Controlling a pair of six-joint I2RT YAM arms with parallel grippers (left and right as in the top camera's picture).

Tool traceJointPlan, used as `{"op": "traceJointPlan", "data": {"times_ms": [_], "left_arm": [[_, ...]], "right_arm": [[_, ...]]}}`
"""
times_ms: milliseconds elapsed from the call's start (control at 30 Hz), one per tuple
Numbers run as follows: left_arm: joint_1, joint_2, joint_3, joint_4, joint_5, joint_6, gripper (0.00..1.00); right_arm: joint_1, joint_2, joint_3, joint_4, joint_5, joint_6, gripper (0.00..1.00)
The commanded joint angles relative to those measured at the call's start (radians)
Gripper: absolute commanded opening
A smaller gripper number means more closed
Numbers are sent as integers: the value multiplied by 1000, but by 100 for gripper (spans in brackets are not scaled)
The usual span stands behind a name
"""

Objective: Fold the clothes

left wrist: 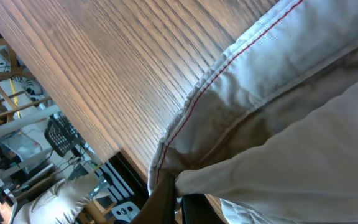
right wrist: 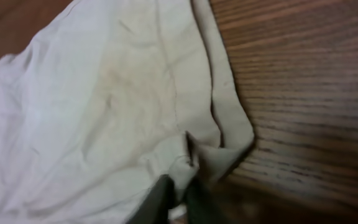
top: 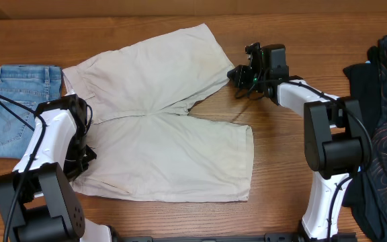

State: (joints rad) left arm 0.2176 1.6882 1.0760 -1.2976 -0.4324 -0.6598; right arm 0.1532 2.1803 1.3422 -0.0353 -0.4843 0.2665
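The left gripper [top: 84, 158] is tucked in near its base and the right gripper [top: 234, 73] is stretched far out, both with fingers clamped onto the shorts [top: 160, 128].

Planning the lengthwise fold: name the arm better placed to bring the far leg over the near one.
Probably right. The right claw pinches the far hem corner of the shorts; the left claw grips the near waistband.

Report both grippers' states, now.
Left gripper: closed on the shorts, at their edge.
Right gripper: closed on the shorts, at a leg hem.
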Motion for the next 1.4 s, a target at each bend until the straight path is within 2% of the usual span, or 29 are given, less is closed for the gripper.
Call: {"op": "traceJointPlan", "data": {"times_ms": [0, 133, 333, 567, 700, 833, 933, 1133, 1200, 1367], "left_arm": [[5, -26, 19, 0, -38, -24, 8], [5, -26, 19, 0, -39, -20, 8], [5, -26, 19, 5, -39, -17, 7], [4, -26, 19, 3, -38, -16, 7], [4, -26, 19, 4, -38, -16, 7], [4, -26, 19, 5, -37, -17, 7], [4, -26, 19, 13, -24, -14, 7], [4, -26, 19, 46, 23, 4, 8], [4, -26, 19, 84, 79, 35, 8], [4, -26, 19, 133, 165, 89, 8]], "right_arm": [[5, 14, 11, -5, -3, -4, 4], [-15, 7, 14, -110, 27, 8, 4], [-76, -102, 15, -438, 238, 22, 4], [-80, -200, 15, -598, 438, 23, 4], [-82, -200, 15, -697, 445, 26, 5], [-82, -223, 15, -745, 432, 26, 18], [-82, -319, 15, -798, 432, 26, 26], [-57, -504, 15, -996, 431, 38, 27], [-30, -553, 13, -1114, 430, 114, 27], [31, -570, -1, -1258, 384, 162, 27]]}}
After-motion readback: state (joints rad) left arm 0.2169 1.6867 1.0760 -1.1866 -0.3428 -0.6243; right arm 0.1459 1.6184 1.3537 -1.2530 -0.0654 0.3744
